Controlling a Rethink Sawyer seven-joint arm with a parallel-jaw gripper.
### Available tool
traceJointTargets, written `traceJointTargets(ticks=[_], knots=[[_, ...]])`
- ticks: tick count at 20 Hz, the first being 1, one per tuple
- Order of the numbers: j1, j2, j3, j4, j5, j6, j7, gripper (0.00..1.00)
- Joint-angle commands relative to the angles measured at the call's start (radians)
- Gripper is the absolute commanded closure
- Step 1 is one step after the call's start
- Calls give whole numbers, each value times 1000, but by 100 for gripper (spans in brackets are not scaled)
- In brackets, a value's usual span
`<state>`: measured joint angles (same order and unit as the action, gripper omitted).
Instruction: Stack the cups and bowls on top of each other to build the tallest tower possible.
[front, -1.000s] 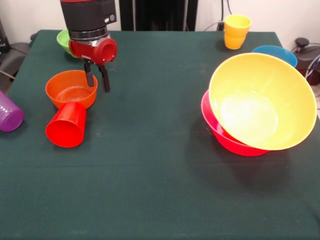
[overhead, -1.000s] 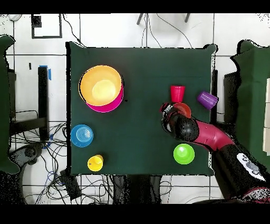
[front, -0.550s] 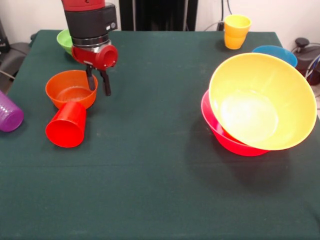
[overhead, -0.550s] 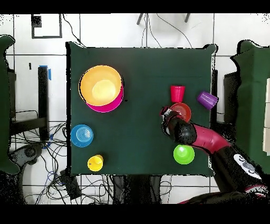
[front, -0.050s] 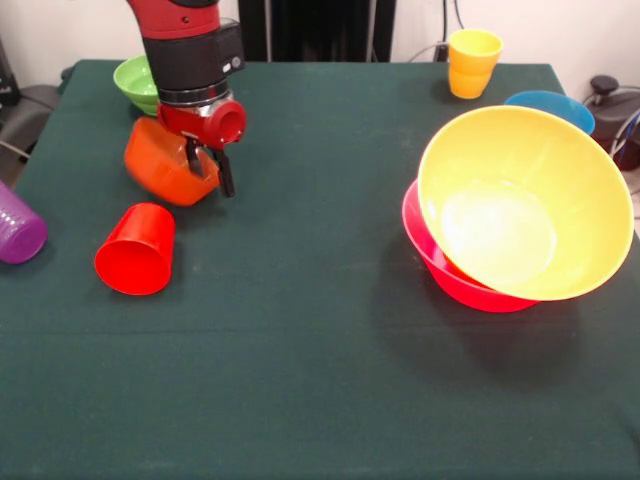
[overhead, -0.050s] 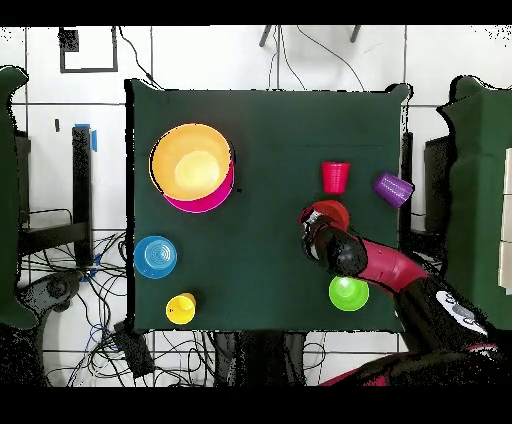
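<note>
**Orange bowl tipped up in the grip, tower barely begun**

Purple cup (front, -0.050s: 18, 226) lies on its side at the far left of my front view, and I'll place everything from the small orange bowl (front, -0.050s: 167, 166). Just below it the red cup (front, -0.050s: 136, 250) lies tipped over; just behind it sits the green bowl (front, -0.050s: 139, 82). My gripper (front, -0.050s: 211, 172) has a finger either side of the orange bowl's rim, clamped on, and the bowl hangs tilted. Far right of it stands the tower (front, -0.050s: 520, 205): only the yellow-orange bowl leaning in the pink one. Beyond that wait the blue bowl (front, -0.050s: 552, 105) and yellow cup (front, -0.050s: 472, 62). Nearly everything is left, I reckon. Open cloth lies between bowl and tower.
</note>
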<state>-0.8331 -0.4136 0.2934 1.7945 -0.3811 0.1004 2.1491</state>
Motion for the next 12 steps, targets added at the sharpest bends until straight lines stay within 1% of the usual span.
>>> traceJointTargets(ticks=[1,5,7,10,12], knots=[[10,73,-19,-85,-96,-52,-12,0],[-16,85,0,-107,-109,-26,-43,0],[-20,79,3,-118,-113,-9,-54,0],[-44,80,31,-153,-128,43,-100,0],[-36,77,19,-159,-124,51,-89,0]])
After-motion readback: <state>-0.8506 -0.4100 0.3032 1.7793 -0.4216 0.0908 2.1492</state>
